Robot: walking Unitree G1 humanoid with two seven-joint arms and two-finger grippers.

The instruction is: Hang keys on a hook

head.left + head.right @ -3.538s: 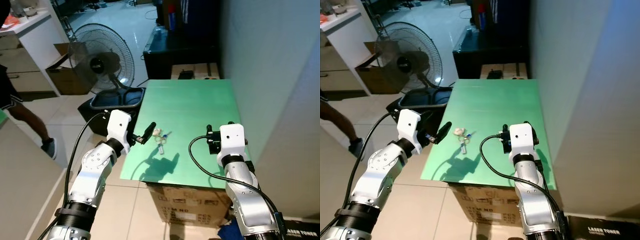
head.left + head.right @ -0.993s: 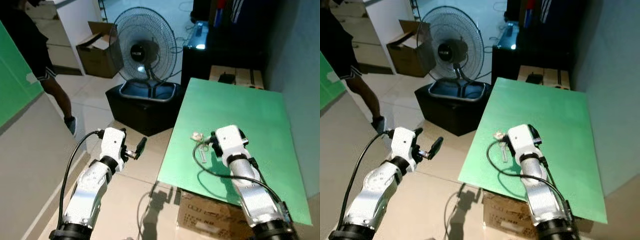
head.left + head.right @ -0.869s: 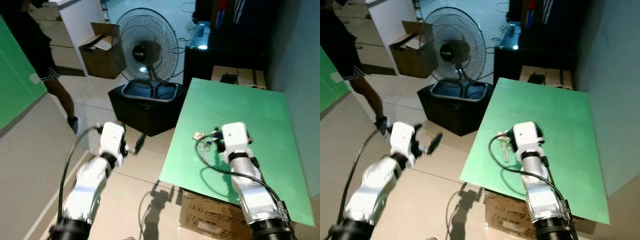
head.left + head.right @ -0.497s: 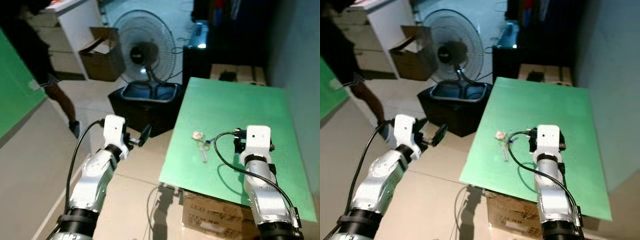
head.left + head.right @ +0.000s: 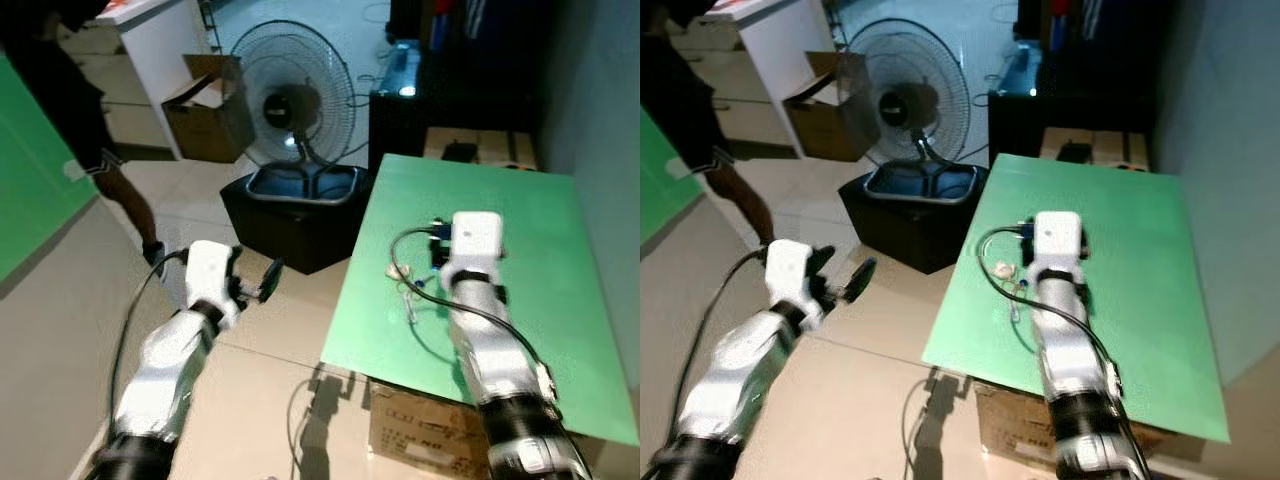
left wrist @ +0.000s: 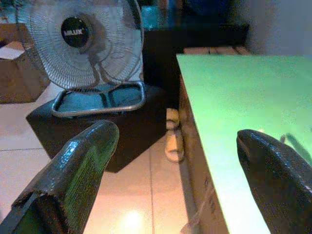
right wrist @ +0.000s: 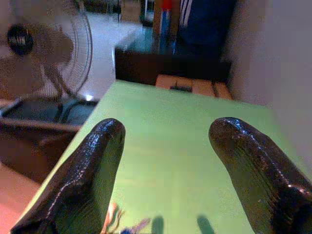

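Two silver arms in view over a flat green rectangular tabletop (image 5: pixel 520 240), which fills the right half of the head views and rests on a brown cardboard box (image 5: pixel 420 440) at lower centre. Upper centre: a grey pedestal fan with round wire guard (image 5: pixel 290 100) standing in a black tub (image 5: pixel 290 205) on the pale tiled floor (image 5: pixel 270 330). Upper left: an open cardboard carton (image 5: pixel 205 105), and a person's bare leg and dark shorts (image 5: pixel 115 175) at the left edge.

Right gripper (image 7: pixel 168 165): over the near-left part of the tabletop, black fingers (image 7: pixel 83 180) spread apart, nothing between them. Left gripper (image 6: pixel 156 165): held off the table's left edge above the floor, centre-left of the head views, fingers (image 6: pixel 73 170) likewise spread and empty.

Small bunch of metal keys with a pale round fob (image 5: pixel 403 285): lies flat on the tabletop near its left edge, just left of the right wrist. Long axis runs roughly from the fob (farther) toward the camera, one key (image 5: pixel 410 312) pointing at the near edge. Bunch is partly visible at the lower edge of the right wrist view (image 7: pixel 117 222); blurred.
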